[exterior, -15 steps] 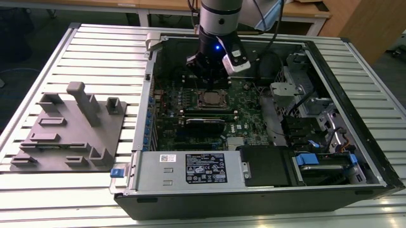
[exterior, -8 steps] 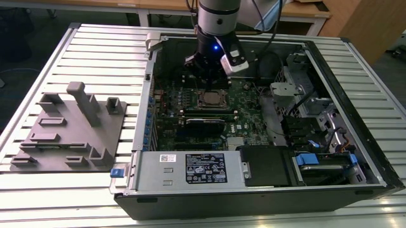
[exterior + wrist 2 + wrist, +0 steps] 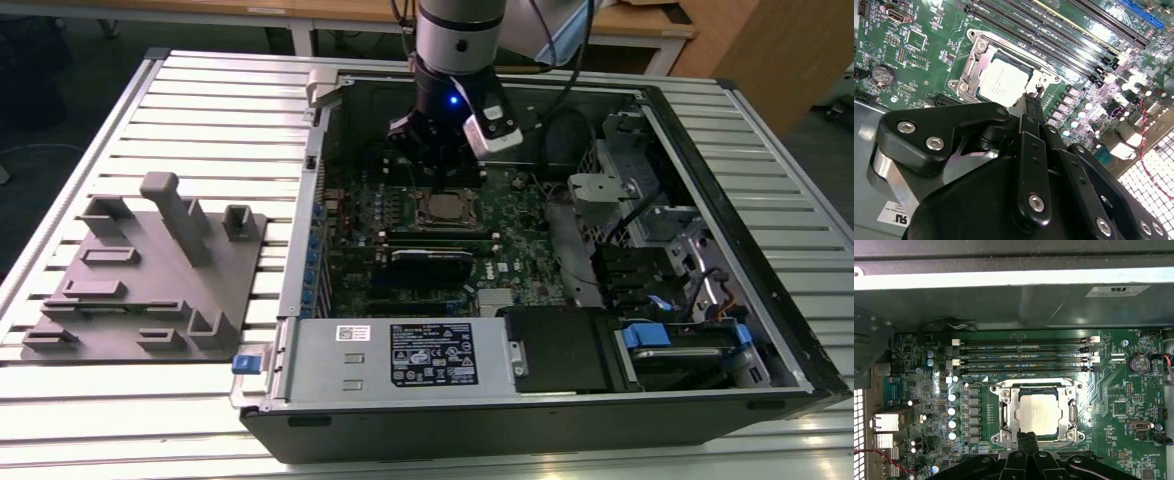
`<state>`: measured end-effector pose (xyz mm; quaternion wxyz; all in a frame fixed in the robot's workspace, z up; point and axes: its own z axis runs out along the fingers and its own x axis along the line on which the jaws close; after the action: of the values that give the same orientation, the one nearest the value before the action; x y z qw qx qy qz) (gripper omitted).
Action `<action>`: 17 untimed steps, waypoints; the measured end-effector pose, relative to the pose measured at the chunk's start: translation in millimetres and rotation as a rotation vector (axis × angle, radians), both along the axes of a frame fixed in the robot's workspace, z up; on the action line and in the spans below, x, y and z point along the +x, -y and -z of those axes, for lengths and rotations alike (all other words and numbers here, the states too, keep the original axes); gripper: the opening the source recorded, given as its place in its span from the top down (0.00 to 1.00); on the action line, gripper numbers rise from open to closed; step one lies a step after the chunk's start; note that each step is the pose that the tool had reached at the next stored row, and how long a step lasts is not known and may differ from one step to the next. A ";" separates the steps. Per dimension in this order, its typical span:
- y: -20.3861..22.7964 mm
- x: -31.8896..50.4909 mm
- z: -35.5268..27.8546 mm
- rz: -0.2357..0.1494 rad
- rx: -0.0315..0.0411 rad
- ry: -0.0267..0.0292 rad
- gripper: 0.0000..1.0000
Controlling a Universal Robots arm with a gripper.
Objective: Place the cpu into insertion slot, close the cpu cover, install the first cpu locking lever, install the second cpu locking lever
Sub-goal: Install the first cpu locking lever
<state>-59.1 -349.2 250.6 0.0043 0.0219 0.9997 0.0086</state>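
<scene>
Cpu (image 3: 449, 210) lies flat on the board inside the case (image 3: 534, 435), which rests on the desk (image 3: 200, 110). In the exterior view we see it directly below the gripper (image 3: 434, 180), close under its tips.

In the second wrist view the cpu sits in the slot (image 3: 973, 35). The cover (image 3: 976, 65) is folded down around it, so its pale top shows through the window. The gripper has its fingers pressed together with nothing visible between them. Its tips stand at the slot's near edge, just short of the chip.

In the first wrist view we again find the gripper's tips drawn together at the near rim of the slot, with the cpu just beyond them. A thin wire lever (image 3: 1019, 384) runs along the side of the slot farthest from the gripper; we cannot tell whether it is latched.

We judge the cpu to be light, thin and stiff, with a smooth metal top that would slip under a pinch and an underside too delicate to touch. The sound hold would be on two opposite edges. Framed by the cover as it is, those edges look out of reach.
</scene>
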 end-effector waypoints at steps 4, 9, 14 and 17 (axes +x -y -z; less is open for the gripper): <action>0.1 -1.6 0.2 0.000 0.0009 0.0000 0.89; 0.0 -13.7 0.4 0.000 0.0015 0.0000 0.89; 0.0 -23.8 0.8 0.000 0.0017 0.0018 0.89; 0.0 -23.8 0.7 0.002 0.0020 0.0019 0.89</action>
<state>-82.9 -349.3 249.8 0.0053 0.0227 0.9997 0.0096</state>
